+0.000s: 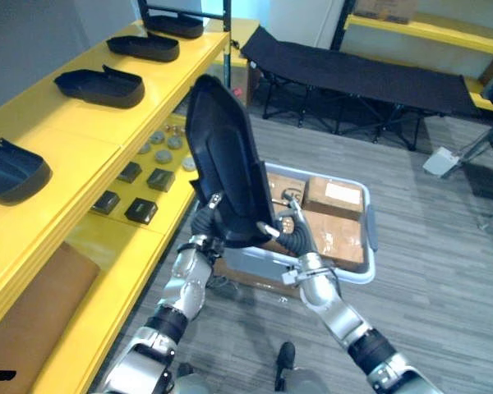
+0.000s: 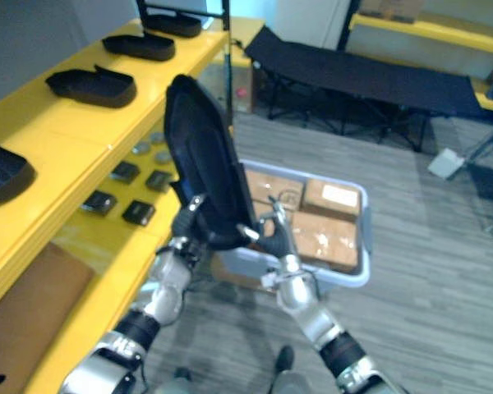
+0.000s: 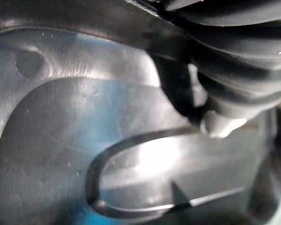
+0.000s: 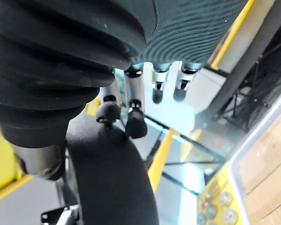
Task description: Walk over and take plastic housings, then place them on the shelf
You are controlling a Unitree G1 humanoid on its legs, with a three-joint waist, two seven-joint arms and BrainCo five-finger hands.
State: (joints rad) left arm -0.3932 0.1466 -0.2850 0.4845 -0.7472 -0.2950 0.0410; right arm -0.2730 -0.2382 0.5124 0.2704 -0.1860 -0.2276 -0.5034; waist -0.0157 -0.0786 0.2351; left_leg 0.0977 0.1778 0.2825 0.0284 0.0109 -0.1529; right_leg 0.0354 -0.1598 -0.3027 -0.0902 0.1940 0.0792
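I hold a large black plastic housing [image 1: 226,156] upright in front of me, its hollow side [image 3: 61,140] facing my left wrist. My left hand [image 1: 207,217] grips its lower left edge and my right hand [image 1: 287,230] is opening at its lower right edge. In the right wrist view two fingertips [image 4: 136,124] are at the housing's curved rim [image 4: 112,178] while the other fingers stay straight. The yellow shelf [image 1: 82,139] stands at my left. Several more black housings lie in a row on its top board, among them one [image 1: 12,168] at the near end and one [image 1: 99,86] further along.
A grey tote [image 1: 368,238] with cardboard boxes sits on the floor just behind the held housing. The lower shelf board carries small black boxes [image 1: 140,212] and round parts [image 1: 160,146]. A black folding cot [image 1: 361,78] stands at the back, with another yellow shelf [image 1: 427,33] behind it.
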